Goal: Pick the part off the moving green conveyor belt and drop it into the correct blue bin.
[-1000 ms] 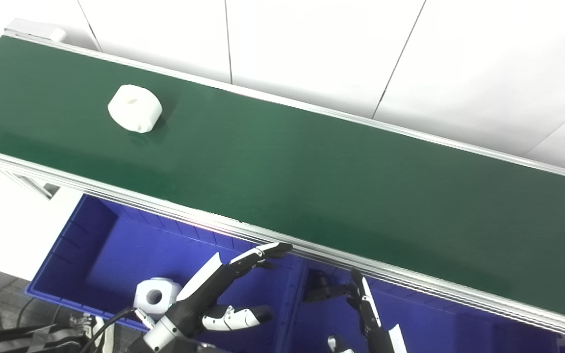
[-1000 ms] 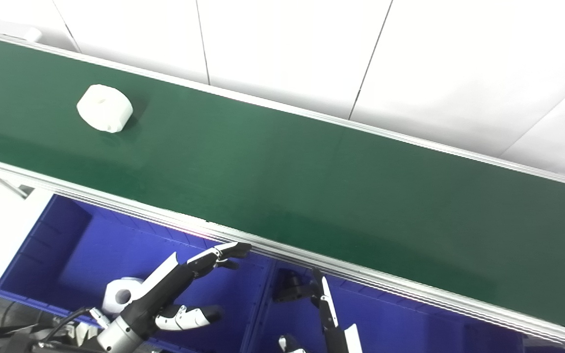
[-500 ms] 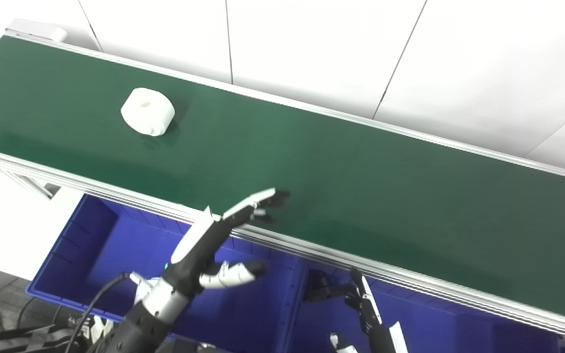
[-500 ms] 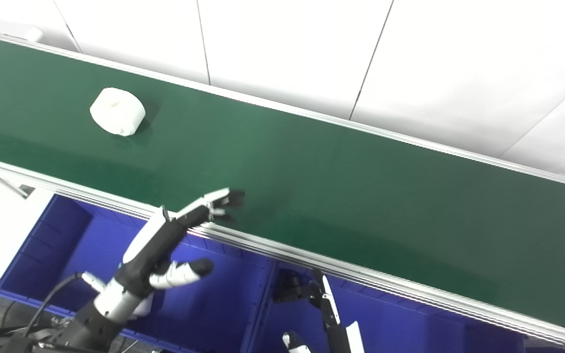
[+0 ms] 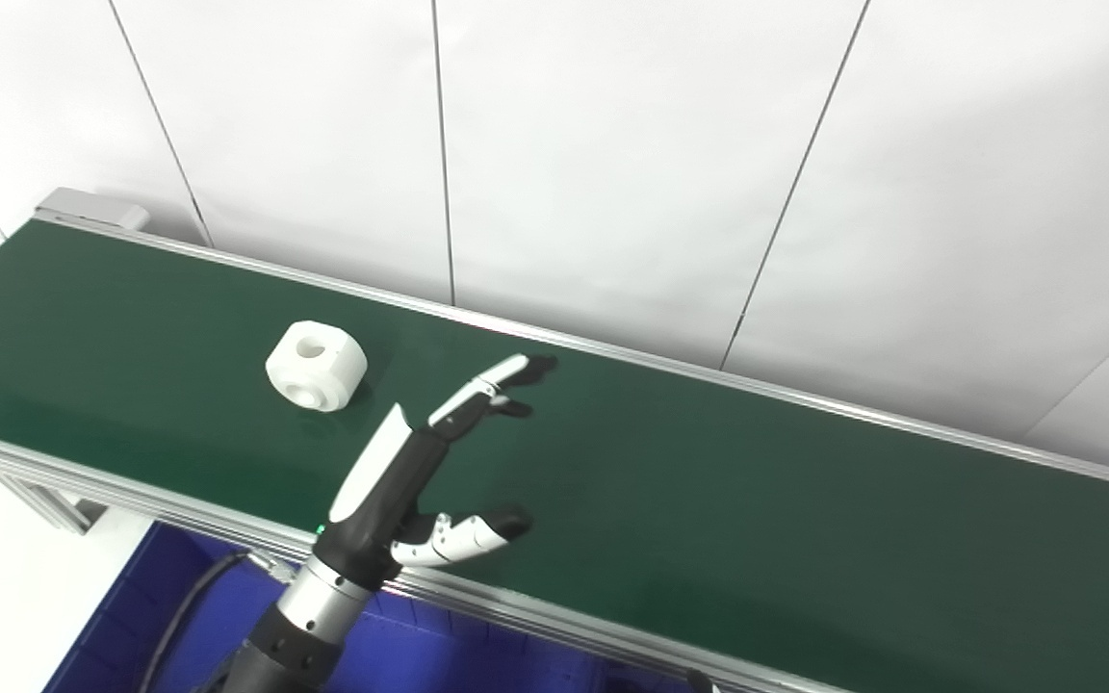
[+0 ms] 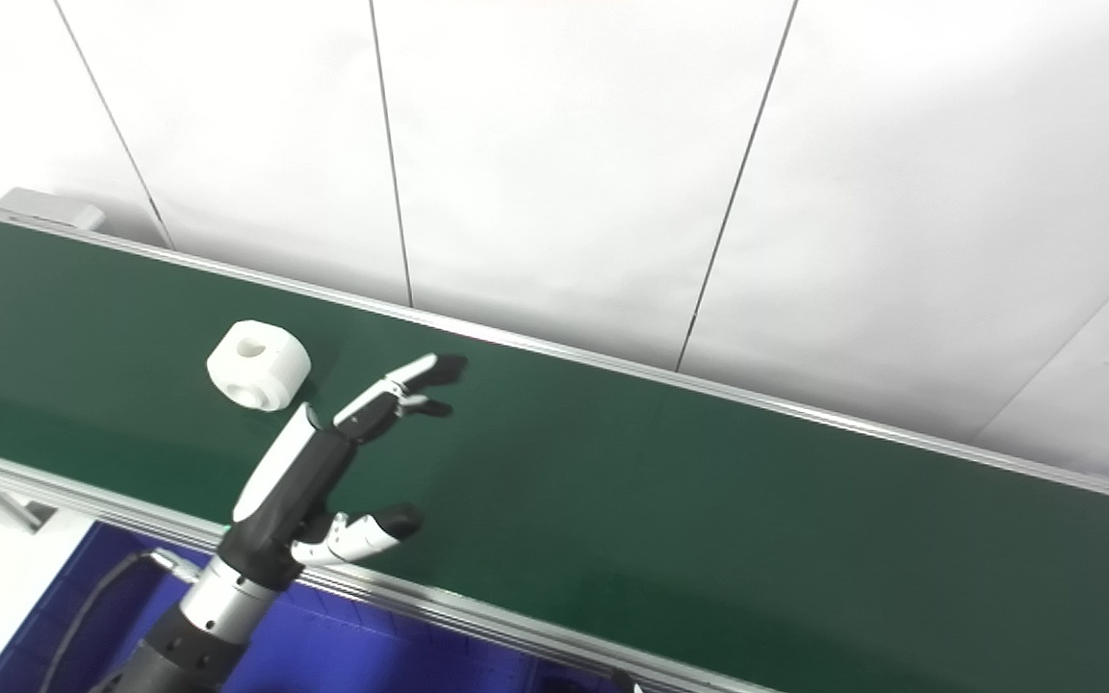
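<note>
A white round part with a centre hole (image 5: 316, 365) lies on the green conveyor belt (image 5: 709, 481), left of middle; it also shows in the right eye view (image 6: 257, 365). My left hand (image 5: 425, 462) is open and empty above the belt, just right of the part and a little nearer, with fingers stretched toward the far side and thumb (image 5: 463, 535) spread out. The hand does not touch the part. My right hand is out of view but for a fingertip at the bottom edge. A blue bin (image 5: 160, 616) shows below the belt's near rail.
The belt's aluminium near rail (image 5: 554, 616) runs between the belt and the bin. A white panelled wall (image 5: 612, 173) stands right behind the belt. The belt's end roller housing (image 5: 88, 207) is at the far left.
The camera has tilted up, so the bins have mostly left the picture. My left hand has risen from over the bin to above the belt. The part has travelled rightward toward the hand.
</note>
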Action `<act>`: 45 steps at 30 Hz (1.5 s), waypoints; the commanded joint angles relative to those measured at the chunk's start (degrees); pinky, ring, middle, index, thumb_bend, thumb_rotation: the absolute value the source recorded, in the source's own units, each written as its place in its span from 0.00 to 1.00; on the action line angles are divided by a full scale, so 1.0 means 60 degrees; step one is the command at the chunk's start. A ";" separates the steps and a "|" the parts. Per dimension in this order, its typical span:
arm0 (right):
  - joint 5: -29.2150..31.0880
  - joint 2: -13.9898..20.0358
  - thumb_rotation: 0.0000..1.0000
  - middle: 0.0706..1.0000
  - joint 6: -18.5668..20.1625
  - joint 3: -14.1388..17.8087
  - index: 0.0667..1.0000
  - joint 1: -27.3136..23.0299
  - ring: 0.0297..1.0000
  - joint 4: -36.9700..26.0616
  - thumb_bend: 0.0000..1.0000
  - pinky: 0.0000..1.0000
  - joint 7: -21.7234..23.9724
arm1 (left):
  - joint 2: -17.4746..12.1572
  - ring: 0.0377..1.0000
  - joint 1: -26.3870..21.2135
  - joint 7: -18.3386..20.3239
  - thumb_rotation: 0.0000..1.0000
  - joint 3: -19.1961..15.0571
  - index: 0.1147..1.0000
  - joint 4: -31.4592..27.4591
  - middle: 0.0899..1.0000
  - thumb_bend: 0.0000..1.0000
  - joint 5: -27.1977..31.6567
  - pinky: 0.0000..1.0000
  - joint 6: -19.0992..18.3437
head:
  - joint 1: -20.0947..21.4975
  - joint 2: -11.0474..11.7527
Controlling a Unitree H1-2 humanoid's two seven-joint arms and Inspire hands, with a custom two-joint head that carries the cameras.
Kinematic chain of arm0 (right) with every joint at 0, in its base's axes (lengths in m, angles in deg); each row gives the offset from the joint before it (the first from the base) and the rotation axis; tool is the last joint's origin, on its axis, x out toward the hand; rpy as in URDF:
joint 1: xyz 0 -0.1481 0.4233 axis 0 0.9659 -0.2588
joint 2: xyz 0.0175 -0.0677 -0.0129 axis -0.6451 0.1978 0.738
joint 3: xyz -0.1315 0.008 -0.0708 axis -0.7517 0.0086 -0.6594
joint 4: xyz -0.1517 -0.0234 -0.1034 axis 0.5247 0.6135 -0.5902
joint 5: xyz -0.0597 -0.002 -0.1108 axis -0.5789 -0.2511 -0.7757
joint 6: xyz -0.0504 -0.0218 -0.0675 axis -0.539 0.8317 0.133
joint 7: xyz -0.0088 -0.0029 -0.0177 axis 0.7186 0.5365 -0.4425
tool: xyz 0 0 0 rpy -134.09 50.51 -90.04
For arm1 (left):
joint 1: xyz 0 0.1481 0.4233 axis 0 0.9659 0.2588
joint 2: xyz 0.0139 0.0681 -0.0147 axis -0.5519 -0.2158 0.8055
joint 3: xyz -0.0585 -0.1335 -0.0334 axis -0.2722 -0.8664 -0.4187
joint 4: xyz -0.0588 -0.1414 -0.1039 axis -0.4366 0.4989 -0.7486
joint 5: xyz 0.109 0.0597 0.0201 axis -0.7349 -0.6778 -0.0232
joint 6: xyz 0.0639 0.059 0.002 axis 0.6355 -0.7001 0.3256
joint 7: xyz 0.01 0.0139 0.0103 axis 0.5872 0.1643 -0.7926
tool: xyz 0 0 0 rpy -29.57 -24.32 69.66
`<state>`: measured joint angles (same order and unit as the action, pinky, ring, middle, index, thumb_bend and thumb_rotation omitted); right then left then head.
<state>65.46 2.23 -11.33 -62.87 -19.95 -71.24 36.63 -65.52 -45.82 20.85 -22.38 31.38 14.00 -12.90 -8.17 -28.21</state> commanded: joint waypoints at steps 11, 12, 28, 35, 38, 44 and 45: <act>0.0291 0.0245 0.79 0.94 -0.0602 -0.0411 0.95 -0.0280 0.92 -0.0028 0.67 0.90 -0.0444 | -0.1486 0.96 -0.1351 0.0544 0.45 -0.1040 0.97 0.0184 0.98 0.66 -0.0893 0.92 -0.1468 | -0.0271 -0.0106; 0.0317 0.0271 0.79 0.94 -0.0601 -0.0425 0.95 -0.0295 0.92 -0.0034 0.67 0.90 -0.0420 | -0.1618 0.95 -0.1510 0.0560 0.42 -0.1067 0.97 0.0407 0.98 0.67 -0.0986 0.91 -0.1499 | -0.0308 -0.0127; 0.0923 0.0720 0.78 0.92 -0.0601 -0.0824 0.95 -0.0562 0.91 -0.0102 0.71 0.90 -0.0540 | -0.2651 0.96 -0.3090 0.0975 0.23 -0.0858 0.95 0.2109 0.97 0.81 -0.2607 0.91 -0.3340 | -0.0661 -0.0183; 0.1008 0.0807 0.76 0.93 -0.0601 -0.0888 0.95 -0.0563 0.90 -0.0195 0.69 0.87 -0.0788 | -0.2884 0.96 -0.3668 0.0747 0.14 -0.0536 0.93 0.3318 0.96 0.87 -0.3112 0.94 -0.3157 | -0.0757 -0.0217; 0.0969 0.0824 0.77 0.93 -0.0602 -0.0903 0.95 -0.0499 0.90 -0.0299 0.70 0.86 -0.0940 | -0.2951 0.96 -0.3884 0.0783 0.11 -0.0378 0.92 0.3730 0.97 0.89 -0.3217 0.95 -0.3173 | -0.0757 -0.0217; 0.0978 0.0897 0.77 0.93 -0.0601 -0.1008 0.94 -0.0490 0.90 -0.0339 0.72 0.87 -0.1208 | -0.3024 0.98 -0.4234 0.0568 0.00 0.0169 0.87 0.4680 0.98 0.88 -0.3726 0.95 -0.3094 | -0.0772 -0.0238; 0.0978 0.0911 0.77 0.92 -0.0601 -0.1028 0.94 -0.0481 0.90 -0.0344 0.72 0.87 -0.1259 | -0.3012 0.99 -0.4291 0.0531 0.00 0.0244 0.87 0.4828 0.99 0.88 -0.3782 0.95 -0.3112 | -0.0772 -0.0238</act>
<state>71.45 7.45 -11.37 -68.77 -23.29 -71.30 30.05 -82.09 -69.09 26.05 -20.91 60.54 -7.81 -32.44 -12.83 -29.62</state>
